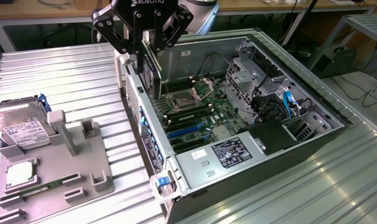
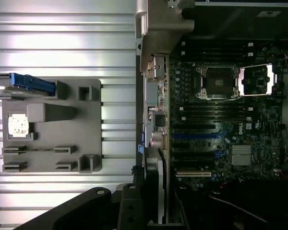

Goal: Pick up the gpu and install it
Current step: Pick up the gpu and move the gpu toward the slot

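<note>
gpu (image 1: 152,77): dark card, held upright and edge-on over the open computer case (image 1: 313,100), just inside the case's rear wall and above the motherboard (image 1: 204,114); it sits in no slot.
End effector (image 1: 146,58): black, two-fingered, closed partway on the gpu's upper part, one finger on each face.
Computer case: lies on its side on the ribbed metal worktop (image 1: 64,79), open face up.
Motherboard: on the case floor, with an open processor socket (image 1: 183,100) and blue slots (image 1: 183,130).
Grey fixture (image 1: 82,158): on the worktop beside the case, on the exterior view's left of it.
Hard drive (image 1: 20,131): silver, white label, propped in the fixture, on the side away from the case.
Memory stick (image 1: 36,191): green, lies in the fixture.
</note>
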### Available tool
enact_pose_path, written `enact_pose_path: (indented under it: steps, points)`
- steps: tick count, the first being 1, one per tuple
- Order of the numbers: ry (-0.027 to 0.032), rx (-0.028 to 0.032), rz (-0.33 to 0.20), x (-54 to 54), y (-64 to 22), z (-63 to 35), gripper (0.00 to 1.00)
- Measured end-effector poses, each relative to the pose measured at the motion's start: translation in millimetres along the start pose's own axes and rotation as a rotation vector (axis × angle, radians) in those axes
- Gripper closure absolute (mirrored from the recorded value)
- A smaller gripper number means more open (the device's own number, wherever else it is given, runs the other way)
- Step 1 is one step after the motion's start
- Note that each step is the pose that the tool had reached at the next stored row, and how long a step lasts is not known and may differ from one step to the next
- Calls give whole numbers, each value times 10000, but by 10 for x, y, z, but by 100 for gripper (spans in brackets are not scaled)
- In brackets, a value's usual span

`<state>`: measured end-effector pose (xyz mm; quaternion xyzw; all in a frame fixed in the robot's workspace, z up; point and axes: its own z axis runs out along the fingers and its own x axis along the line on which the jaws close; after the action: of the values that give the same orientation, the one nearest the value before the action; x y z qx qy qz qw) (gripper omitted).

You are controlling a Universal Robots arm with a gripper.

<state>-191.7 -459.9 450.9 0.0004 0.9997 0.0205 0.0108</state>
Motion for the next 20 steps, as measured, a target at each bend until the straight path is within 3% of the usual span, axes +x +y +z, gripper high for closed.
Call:
enact_pose_path:
  steps: [20]
  points:
    - [9, -5, -229, -382, 1, 8, 72]
